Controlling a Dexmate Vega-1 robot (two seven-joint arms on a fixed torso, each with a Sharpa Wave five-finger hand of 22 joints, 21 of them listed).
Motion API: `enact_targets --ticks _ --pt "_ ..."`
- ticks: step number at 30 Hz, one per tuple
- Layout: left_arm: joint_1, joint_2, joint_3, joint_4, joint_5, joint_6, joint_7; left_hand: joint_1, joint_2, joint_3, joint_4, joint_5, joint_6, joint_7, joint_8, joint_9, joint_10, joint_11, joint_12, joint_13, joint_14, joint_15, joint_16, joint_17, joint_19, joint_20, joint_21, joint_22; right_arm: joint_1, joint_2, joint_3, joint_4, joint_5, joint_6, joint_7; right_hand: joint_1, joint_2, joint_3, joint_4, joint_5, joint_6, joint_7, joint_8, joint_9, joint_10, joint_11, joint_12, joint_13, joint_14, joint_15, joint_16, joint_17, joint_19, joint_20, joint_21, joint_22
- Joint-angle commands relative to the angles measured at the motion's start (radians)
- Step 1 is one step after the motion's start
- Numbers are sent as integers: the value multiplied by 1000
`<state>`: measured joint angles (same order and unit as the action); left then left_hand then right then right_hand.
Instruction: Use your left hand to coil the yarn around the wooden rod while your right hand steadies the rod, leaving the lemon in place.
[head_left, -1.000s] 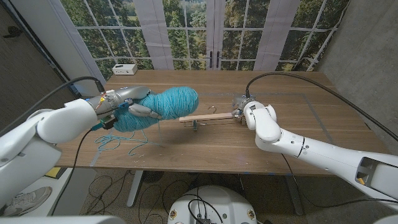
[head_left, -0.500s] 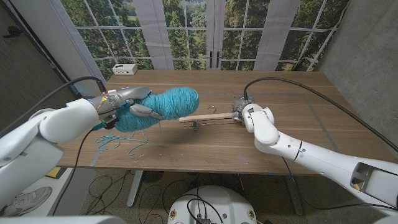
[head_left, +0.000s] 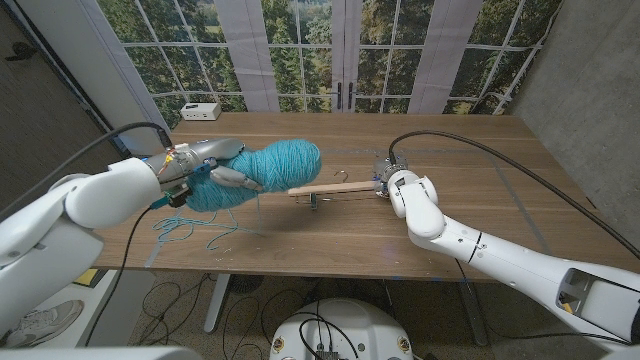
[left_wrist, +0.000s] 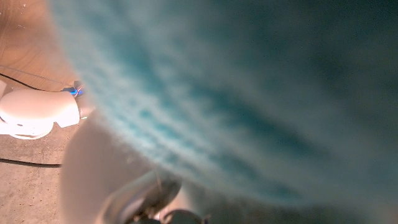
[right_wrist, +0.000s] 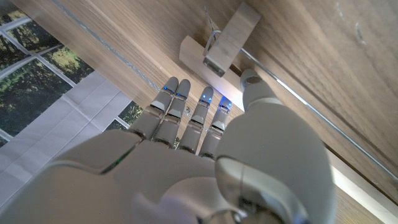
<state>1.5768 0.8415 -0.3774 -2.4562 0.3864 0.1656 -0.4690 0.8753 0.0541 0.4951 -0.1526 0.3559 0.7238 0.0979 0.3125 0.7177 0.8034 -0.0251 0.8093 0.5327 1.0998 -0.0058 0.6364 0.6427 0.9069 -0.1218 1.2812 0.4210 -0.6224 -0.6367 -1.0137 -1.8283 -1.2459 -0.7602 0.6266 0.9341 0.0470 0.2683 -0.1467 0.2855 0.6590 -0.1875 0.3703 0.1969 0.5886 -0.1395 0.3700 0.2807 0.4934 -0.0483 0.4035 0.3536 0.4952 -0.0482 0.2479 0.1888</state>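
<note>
My left hand (head_left: 205, 165) grips a fat teal yarn skein (head_left: 262, 170) and holds it above the table's left half; the skein (left_wrist: 249, 93) looms blurred right before the left wrist camera. A loose teal strand (head_left: 185, 228) trails on the table below it. The wooden rod (head_left: 335, 188) lies crosswise at the table's middle, its left end at the skein. My right hand (head_left: 385, 177) is at its right end, largely hidden behind the wrist. In the right wrist view the rod (right_wrist: 231, 36) ends between the straight fingers (right_wrist: 186, 106) and the thumb, which do not yet pinch it.
A small white box (head_left: 200, 110) stands at the far left corner of the wooden table (head_left: 470, 150). A thin wire hook (head_left: 316, 204) hangs at the rod's middle. Black cables run along both arms.
My right forearm has swung slightly and the wrist has edged left along the rod's end. The left hand, skein and rod stay almost where they were.
</note>
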Motion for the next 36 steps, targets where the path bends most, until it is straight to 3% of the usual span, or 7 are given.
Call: enact_targets --ticks 1,5,8,16,20,25,36 --pt "-2 4 -1 -1 -6 4 4 52 96 245 245 3 96 -95 0 3 40 -86 2 585 261 -200 188 295 -2 -95 35 167 -26 21 16 54 -83 34 37 29 9 -15 2 5 76 -1 22 1 66 4 17 -6 9 -174 9 13 15 -13 8 4" --pt "2 -1 -4 -3 -4 7 9 51 97 245 245 1 95 -95 -2 3 40 -84 3 590 261 -199 185 293 -4 -95 39 165 -42 19 34 55 -82 46 13 84 34 -14 -7 7 187 2 49 -2 179 -8 44 -18 53 -181 22 23 29 -28 15 6" --pt "3 0 -5 -4 -4 10 6 51 97 246 244 0 93 -97 -3 5 41 -84 2 589 263 -199 187 295 -5 -95 42 163 -61 15 48 49 -73 56 -28 175 69 -17 -16 -6 308 19 90 6 312 6 90 -13 129 -187 56 51 44 -41 27 8" --pt "4 7 0 -12 -7 13 -2 50 97 246 244 -2 94 -94 -7 5 42 -84 -2 589 262 -199 184 294 -8 -95 50 157 -119 6 86 23 -63 57 -174 275 82 -48 -13 -22 327 35 89 14 417 6 157 33 256 -190 129 130 51 -79 46 15" --pt "9 6 0 -18 -3 17 -4 50 97 245 242 -4 93 -96 -7 9 41 -85 -1 596 261 -199 182 292 -9 -96 54 154 -162 -5 114 -3 -45 53 -277 307 81 -60 -12 -17 332 52 100 37 435 1 183 59 289 -191 143 158 49 -92 54 18" --pt "11 7 0 -24 -4 14 -8 50 97 248 243 -5 94 -96 -8 10 43 -84 -5 590 262 -199 185 299 -11 -95 57 151 -212 -17 152 -33 -1 60 -404 326 79 -71 -8 -7 348 44 116 57 443 -14 202 80 309 -191 143 175 51 -96 61 20" --pt "7 4 2 -20 -1 2 -4 49 97 248 240 -8 95 -97 -12 11 42 -85 -5 600 265 -199 182 294 -15 -96 68 144 -300 -12 227 -79 122 83 -691 343 74 -86 -3 5 358 49 130 81 452 -13 222 105 324 -192 134 190 50 -101 69 21"
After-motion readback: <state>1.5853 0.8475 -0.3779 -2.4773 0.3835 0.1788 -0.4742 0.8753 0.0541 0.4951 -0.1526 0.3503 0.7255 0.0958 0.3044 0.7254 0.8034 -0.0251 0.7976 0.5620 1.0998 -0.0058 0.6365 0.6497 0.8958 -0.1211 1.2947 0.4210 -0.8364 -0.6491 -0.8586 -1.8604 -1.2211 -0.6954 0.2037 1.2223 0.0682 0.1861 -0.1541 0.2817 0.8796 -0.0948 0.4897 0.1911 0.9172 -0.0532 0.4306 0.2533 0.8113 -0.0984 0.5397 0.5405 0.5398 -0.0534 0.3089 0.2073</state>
